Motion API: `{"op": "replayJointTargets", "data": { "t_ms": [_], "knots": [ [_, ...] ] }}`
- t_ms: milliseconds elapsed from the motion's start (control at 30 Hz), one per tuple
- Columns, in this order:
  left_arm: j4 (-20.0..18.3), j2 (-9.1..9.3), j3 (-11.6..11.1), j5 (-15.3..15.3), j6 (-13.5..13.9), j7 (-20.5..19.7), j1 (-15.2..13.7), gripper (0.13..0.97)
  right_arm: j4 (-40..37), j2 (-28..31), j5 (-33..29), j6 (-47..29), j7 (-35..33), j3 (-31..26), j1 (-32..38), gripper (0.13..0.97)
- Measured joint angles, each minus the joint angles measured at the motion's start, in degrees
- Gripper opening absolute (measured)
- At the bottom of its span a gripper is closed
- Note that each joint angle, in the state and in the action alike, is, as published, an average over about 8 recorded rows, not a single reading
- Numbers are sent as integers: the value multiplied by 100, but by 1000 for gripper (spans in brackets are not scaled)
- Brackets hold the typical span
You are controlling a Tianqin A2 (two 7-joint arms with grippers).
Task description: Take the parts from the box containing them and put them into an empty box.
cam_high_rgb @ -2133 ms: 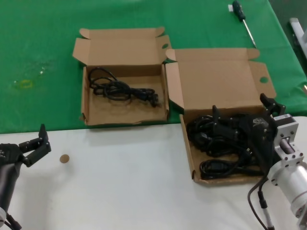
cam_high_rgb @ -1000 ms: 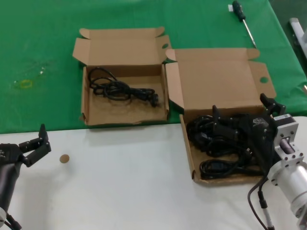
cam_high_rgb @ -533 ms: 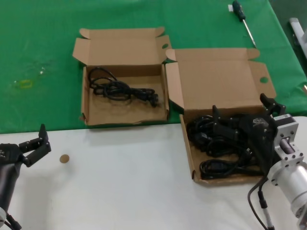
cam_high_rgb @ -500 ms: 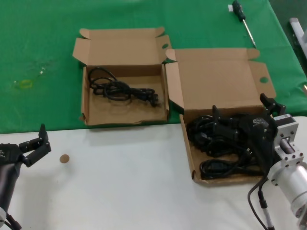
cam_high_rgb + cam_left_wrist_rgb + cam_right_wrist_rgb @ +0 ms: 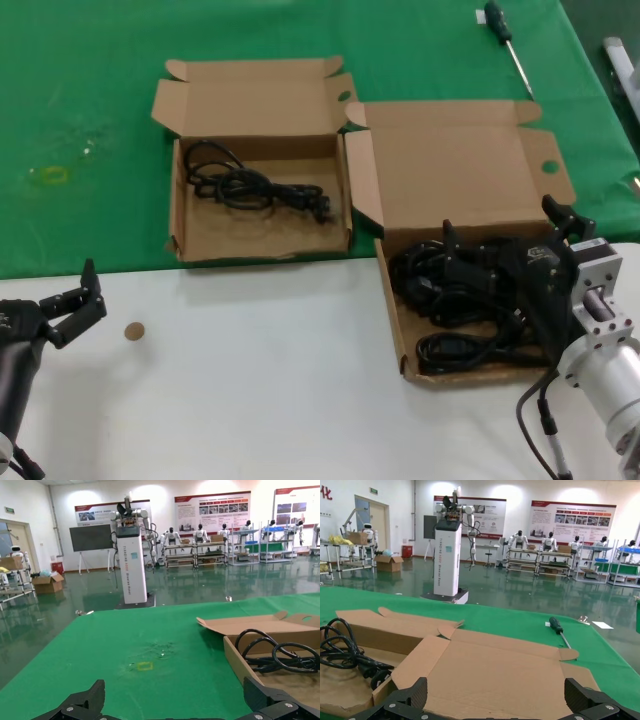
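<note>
The larger box [image 5: 393, 310] sits at the right with its lid [image 5: 460, 170] laid back, and several black cords [image 5: 440, 290] are piled inside. My right gripper [image 5: 505, 232] hovers over that pile, open, with nothing between its fingers. In the right wrist view it [image 5: 495, 702] faces the lid [image 5: 495, 670]. The smaller box [image 5: 178, 215] at the left holds one coiled cord [image 5: 245, 187], which the left wrist view also shows as a cord [image 5: 280, 655]. My left gripper [image 5: 90, 292] is parked at the near left, open and empty.
A screwdriver [image 5: 505, 35] lies on the green cloth [image 5: 80, 120] at the far right, beside a grey object [image 5: 622, 60] at the edge. A small brown disc [image 5: 134, 331] lies on the white tabletop [image 5: 250, 400] near my left gripper.
</note>
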Motion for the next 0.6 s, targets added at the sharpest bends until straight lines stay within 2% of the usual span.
{"op": "replayJointTargets", "data": {
  "t_ms": [600],
  "knots": [
    [0,0,0,0,0,0,0,966,0,0,0,0,0,0,0,966]
  ]
}}
